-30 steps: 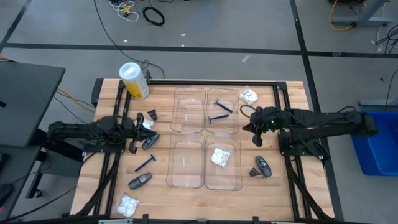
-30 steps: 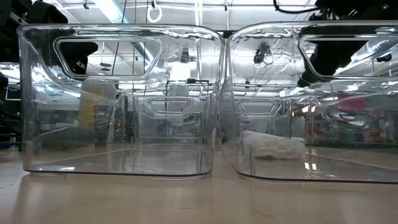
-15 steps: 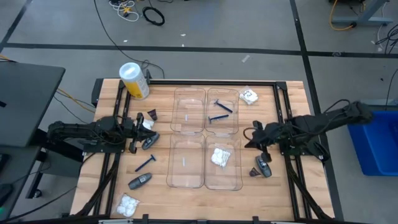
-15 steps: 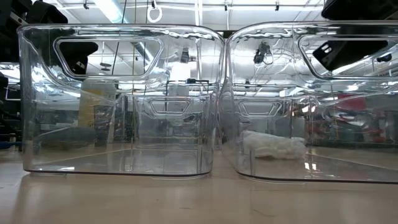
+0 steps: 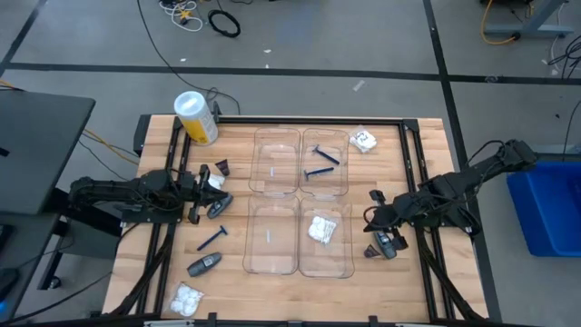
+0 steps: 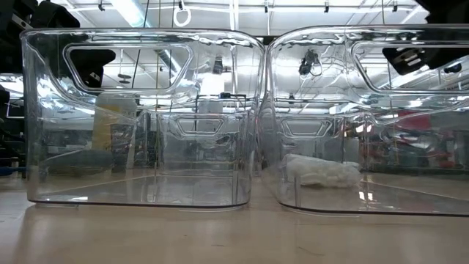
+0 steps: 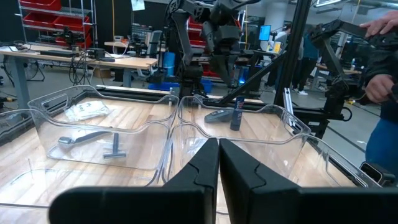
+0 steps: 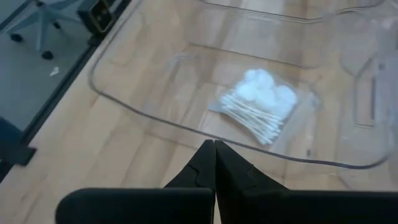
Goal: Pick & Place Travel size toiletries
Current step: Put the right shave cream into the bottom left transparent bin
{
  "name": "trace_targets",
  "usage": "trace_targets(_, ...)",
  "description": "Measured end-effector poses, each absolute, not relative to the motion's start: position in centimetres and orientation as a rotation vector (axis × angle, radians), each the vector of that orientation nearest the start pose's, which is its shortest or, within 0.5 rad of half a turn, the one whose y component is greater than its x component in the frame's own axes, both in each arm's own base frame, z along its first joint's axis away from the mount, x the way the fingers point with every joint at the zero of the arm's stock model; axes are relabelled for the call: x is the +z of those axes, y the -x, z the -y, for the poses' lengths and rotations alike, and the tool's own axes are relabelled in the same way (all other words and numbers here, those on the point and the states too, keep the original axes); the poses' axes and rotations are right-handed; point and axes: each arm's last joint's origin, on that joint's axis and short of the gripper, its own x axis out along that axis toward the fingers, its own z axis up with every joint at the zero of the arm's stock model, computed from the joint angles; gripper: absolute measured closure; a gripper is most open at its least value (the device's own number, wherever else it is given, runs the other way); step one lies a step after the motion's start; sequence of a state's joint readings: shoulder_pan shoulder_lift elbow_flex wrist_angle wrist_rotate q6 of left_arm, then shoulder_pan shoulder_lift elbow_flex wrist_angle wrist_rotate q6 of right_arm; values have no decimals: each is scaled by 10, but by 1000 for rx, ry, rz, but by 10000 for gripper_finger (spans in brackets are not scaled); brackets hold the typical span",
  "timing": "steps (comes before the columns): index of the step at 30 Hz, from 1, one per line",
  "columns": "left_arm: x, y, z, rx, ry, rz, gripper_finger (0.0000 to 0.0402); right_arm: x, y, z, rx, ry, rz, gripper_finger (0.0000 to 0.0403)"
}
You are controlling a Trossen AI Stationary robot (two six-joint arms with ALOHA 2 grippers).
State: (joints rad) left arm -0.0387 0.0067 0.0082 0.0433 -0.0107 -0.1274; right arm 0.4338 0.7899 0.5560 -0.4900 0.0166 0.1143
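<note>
Both grippers are shut and hold nothing. My right gripper (image 5: 376,216) (image 8: 214,146) hovers right of the near-right tray, just beyond a dark grey oval tube (image 5: 386,243) with a small dark piece (image 5: 371,252) beside it. In the right wrist view it looks down on a white packet (image 8: 261,102) lying in that tray (image 5: 321,229). My left gripper (image 5: 198,202) (image 7: 217,149) waits at the table's left, next to a grey tube (image 5: 219,207), a white packet (image 5: 213,180) and a dark cone (image 5: 221,168). Two blue razors lie in the far-right tray, another (image 5: 212,238) on the table.
Several clear trays (image 5: 275,195) fill the table's middle. A yellow-and-white cylinder (image 5: 196,116) lies at the far left corner. Another white packet (image 5: 364,139) sits at the far right, one more (image 5: 188,299) and a grey tube (image 5: 205,264) near left. A person (image 7: 380,56) stands beyond the table.
My right gripper has travelled from beside the far-right tray toward the table's near edge, ending close to the grey tube on the right side. Its arm has turned. The left arm and all items have stayed put.
</note>
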Motion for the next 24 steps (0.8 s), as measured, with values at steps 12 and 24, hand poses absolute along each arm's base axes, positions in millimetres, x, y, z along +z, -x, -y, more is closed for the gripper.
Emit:
trace_targets(12, 170, -97, 4, -31, 128, 43, 379, 254, -147, -86, 457, 75, -676, 402)
trace_targets(24, 170, -97, 3, -31, 129, 43, 379, 292, -163, -109, 509, 60, -660, 402)
